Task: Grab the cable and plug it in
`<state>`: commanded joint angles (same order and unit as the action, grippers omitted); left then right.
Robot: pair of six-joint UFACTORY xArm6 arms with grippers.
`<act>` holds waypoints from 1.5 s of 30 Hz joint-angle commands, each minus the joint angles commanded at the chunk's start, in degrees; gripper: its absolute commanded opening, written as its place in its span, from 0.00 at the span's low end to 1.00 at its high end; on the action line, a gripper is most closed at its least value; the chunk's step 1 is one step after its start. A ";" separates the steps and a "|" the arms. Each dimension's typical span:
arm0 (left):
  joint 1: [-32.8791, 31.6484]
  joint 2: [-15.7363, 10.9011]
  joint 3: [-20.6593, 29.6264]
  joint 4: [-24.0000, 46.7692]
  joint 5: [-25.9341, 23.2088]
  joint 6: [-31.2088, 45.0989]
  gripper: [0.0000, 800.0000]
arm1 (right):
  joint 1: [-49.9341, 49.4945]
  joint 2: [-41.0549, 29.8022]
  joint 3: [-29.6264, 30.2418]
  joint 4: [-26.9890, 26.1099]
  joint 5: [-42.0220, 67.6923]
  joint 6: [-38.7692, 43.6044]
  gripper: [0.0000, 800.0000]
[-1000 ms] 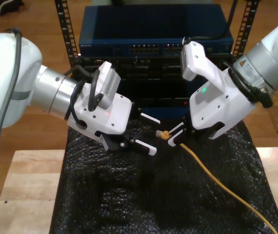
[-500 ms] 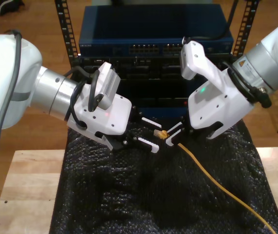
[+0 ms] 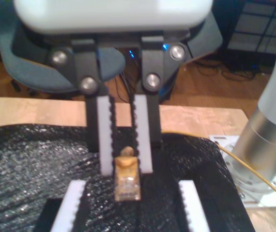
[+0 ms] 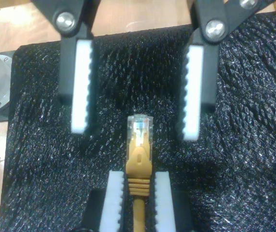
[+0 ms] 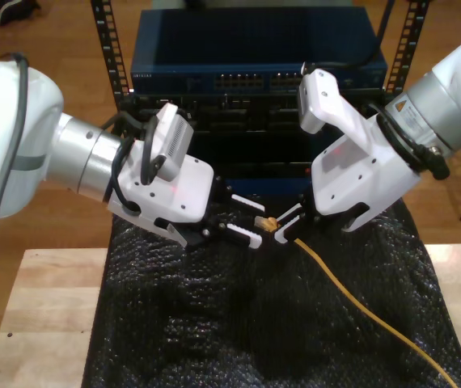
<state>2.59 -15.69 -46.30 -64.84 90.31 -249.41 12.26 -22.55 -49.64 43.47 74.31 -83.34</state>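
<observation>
Orange-yellow cable (image 5: 360, 305), clear plug (image 4: 140, 127) at tip, ribbed boot behind it. My second gripper (image 4: 138, 205) jaws clamp the boot, above the black mat (image 5: 214, 323). My first gripper (image 3: 128, 210) jaws spread wide, flanking the plug.

Glossy crinkled black plastic sheet (image 5: 238, 323), pale matt wooden surface (image 5: 36, 323), smooth orange-yellow cable (image 5: 360, 311) with clear plastic plug (image 4: 139, 126), ridged white gripper pads (image 4: 82, 87)

One cable (image 5: 352, 295), one plug (image 4: 139, 130), two grippers (image 5: 247, 218) (image 5: 289, 223), one black mat (image 5: 214, 323).
</observation>
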 joint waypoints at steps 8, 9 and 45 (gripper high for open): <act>0.00 0.00 0.18 0.00 -0.09 0.09 0.45 | 0.09 0.09 0.00 0.00 0.00 0.00 0.01; 0.00 0.00 0.18 0.00 -0.09 0.09 0.45 | 0.09 0.09 0.00 0.00 0.00 0.00 0.01; 1.23 -0.26 1.93 -2.55 -0.09 1.05 0.03 | 0.44 0.18 0.00 0.09 0.00 0.00 0.01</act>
<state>3.82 -15.96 -44.36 -67.38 90.22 -248.35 12.70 -22.37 -49.64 43.56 74.31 -83.34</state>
